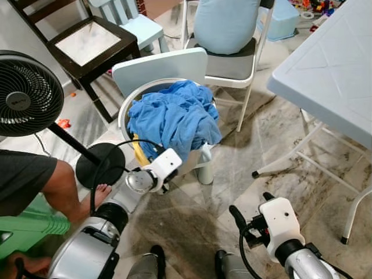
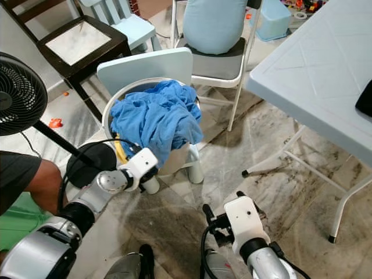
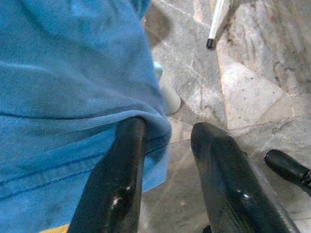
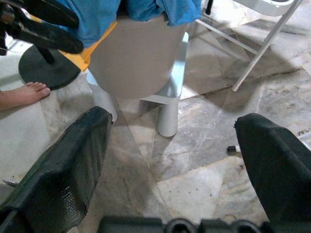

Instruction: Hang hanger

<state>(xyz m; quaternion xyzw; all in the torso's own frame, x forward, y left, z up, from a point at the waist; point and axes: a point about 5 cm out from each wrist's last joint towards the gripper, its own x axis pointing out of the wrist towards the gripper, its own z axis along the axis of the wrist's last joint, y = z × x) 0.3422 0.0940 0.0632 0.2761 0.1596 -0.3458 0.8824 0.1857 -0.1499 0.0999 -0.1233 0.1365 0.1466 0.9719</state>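
Note:
A round white laundry basket (image 1: 129,102) stands on a small pale blue chair (image 1: 160,65), heaped with blue clothing (image 1: 174,119). A yellow item (image 1: 139,152) pokes out at the basket's front; I cannot tell what it is. My left gripper (image 3: 170,128) is open at the front of the heap, with one finger (image 3: 127,145) pressed against the hanging blue hem and the other finger clear of the cloth. Its white wrist housing (image 1: 165,163) is just below the basket rim. My right gripper (image 1: 251,206) is open and holds nothing, low over the marble floor to the right of the basket.
A person's bare leg and foot (image 1: 96,195) and a green stool (image 1: 26,229) are at my left, beside a black standing fan (image 1: 26,96). A white folding table (image 1: 331,70) fills the right. A folding chair with a blue cushion (image 1: 226,26) and a dark wooden chair (image 1: 87,43) stand behind the basket.

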